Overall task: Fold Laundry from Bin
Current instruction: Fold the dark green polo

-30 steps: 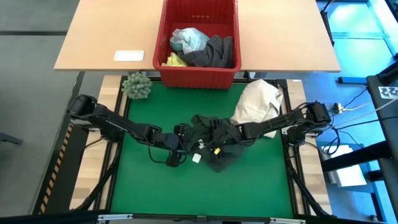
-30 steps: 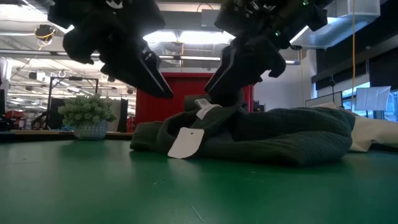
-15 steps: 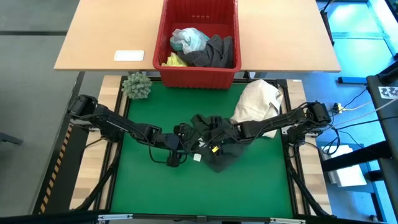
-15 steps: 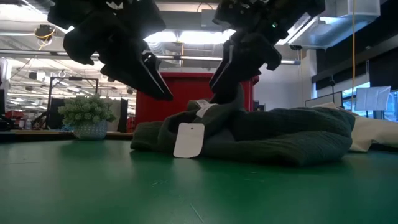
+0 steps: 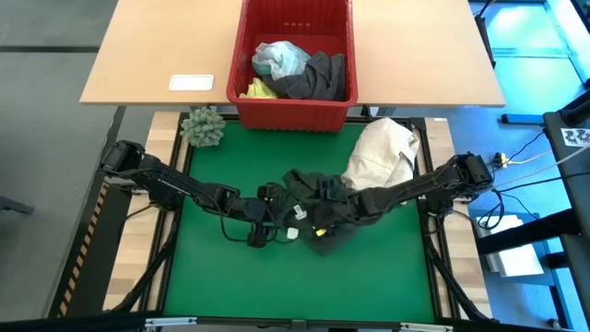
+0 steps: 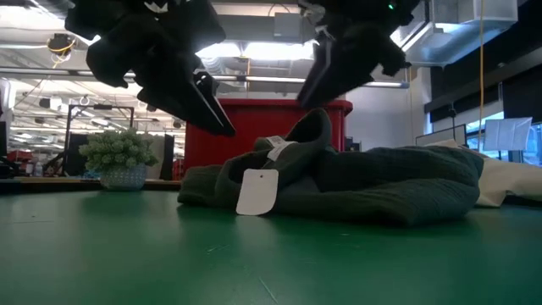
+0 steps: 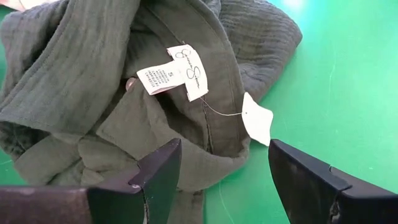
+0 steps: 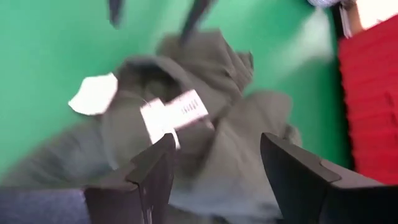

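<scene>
**Two open grippers over one crumpled garment**

Two grippers worked the middle of the green mat (image 5: 230, 277), and neither held cloth at this moment. Farthest left on the mat's back corner sat the small spiky plant ball (image 5: 203, 126), clear of the work. Next came the left gripper (image 5: 261, 221), hanging low at the left edge of the dark green garment (image 5: 318, 207); its wrist view showed both fingers (image 7: 155, 171) spread wide with nothing between them, framing the collar. That pose looked chosen to line up on the collar, since the sewn neck label (image 7: 174, 71) and the loose white hang tag (image 7: 256, 118) lay face-up just ahead of it, marking where the neckline was.

The garment itself lay bunched in a heap at the mat's centre, not yet spread flat, so folding had probably not begun; it likely needed opening out first. The right gripper (image 5: 324, 195) hovered above the garment's middle, its fingers (image 8: 152, 171) also parted and empty, raised off the cloth in the low view.

Further right, the cream-white bundle (image 5: 383, 152) rested on the mat's back right corner, touching the garment's edge. Behind the mat, on the wooden table (image 5: 147, 55), the red bin (image 5: 293, 112) held the remaining laundry: turquoise (image 5: 278, 57), yellow (image 5: 255, 90) and grey (image 5: 318, 76) pieces awaiting their turn.
</scene>
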`<state>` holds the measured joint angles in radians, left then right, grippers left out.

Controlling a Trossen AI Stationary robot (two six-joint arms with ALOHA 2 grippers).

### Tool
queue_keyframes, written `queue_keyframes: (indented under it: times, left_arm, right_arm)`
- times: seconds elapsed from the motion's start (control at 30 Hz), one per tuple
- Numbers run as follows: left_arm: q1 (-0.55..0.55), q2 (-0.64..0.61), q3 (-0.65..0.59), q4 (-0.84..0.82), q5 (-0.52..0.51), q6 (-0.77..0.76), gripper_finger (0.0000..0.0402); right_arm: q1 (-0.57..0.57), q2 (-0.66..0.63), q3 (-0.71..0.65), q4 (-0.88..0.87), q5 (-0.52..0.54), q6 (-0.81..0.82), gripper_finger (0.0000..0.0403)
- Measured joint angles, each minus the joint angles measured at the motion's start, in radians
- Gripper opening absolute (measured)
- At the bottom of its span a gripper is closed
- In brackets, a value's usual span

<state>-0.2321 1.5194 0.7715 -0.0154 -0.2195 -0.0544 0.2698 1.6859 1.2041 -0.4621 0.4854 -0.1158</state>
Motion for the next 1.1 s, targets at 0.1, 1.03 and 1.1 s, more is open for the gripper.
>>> queue_keyframes:
  times: [0.1,1.03,1.1]
  left_arm:
    - [0.0,0.0,0.0,-0.001,0.0,-0.017,0.0235]
    - [0.0,0.0,0.0,0.017,0.0,-0.022,0.0235]
    - [0.0,0.0,0.0,0.017,0.0,-0.022,0.0235]
  right_arm:
    - [-0.002,0.0,0.0,-0.06,0.012,0.035,0.0234]
    - [-0.035,0.0,-0.001,-0.089,-0.013,0.113,0.0184]
    - [-0.035,0.0,-0.001,-0.089,-0.033,0.113,0.0149]
